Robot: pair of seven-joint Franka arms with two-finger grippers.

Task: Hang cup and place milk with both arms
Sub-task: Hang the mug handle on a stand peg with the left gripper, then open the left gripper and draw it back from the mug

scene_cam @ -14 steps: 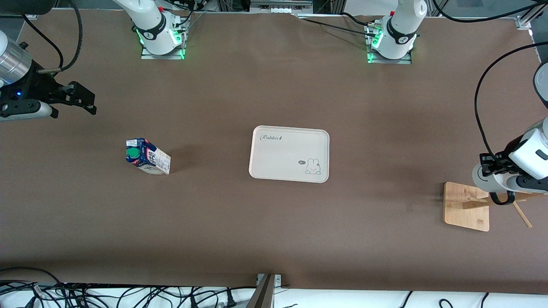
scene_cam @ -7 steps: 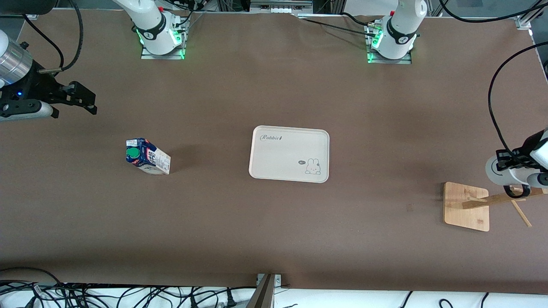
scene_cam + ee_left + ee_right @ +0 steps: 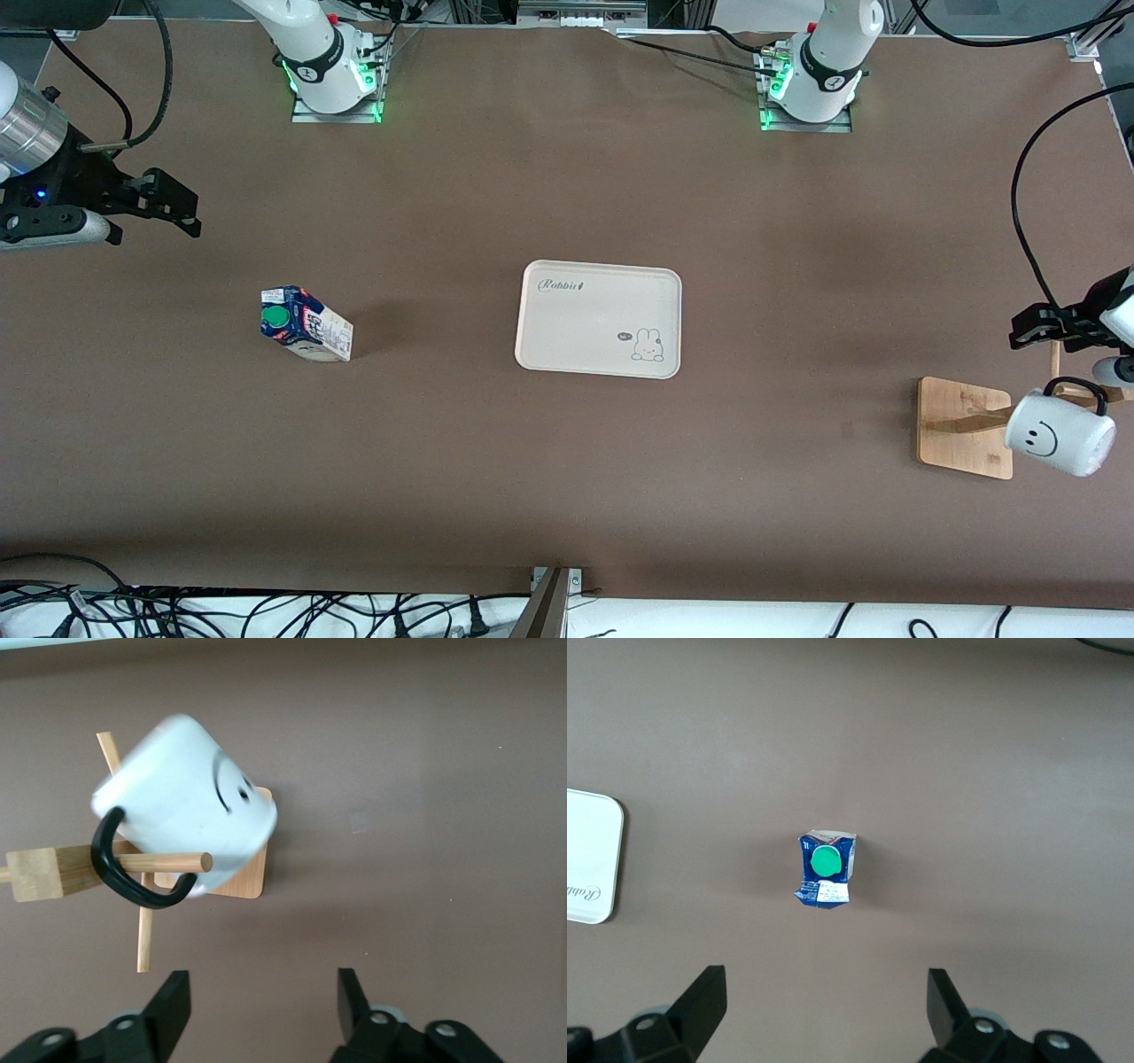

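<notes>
The white cup (image 3: 1059,434) with a black smiley face hangs by its black handle (image 3: 133,879) on a peg (image 3: 173,862) of the wooden rack (image 3: 961,425). It hangs tilted and looks blurred in the left wrist view (image 3: 182,806). My left gripper (image 3: 1032,328) is open and empty, up in the air beside the rack's top; its own view shows the jaws wide apart (image 3: 264,997). The milk (image 3: 306,323) stands on the table toward the right arm's end. My right gripper (image 3: 182,208) is open and empty, high over the table, with the milk in its view (image 3: 827,870).
A cream tray (image 3: 598,319) with a rabbit drawing lies at the table's middle; its corner shows in the right wrist view (image 3: 589,859). The rack's square base sits near the left arm's end. Cables lie along the table's front edge.
My left gripper opened and let go of the cup, and is still beside the rack. The cup dropped onto the peg and hangs there. The right arm barely moved.
</notes>
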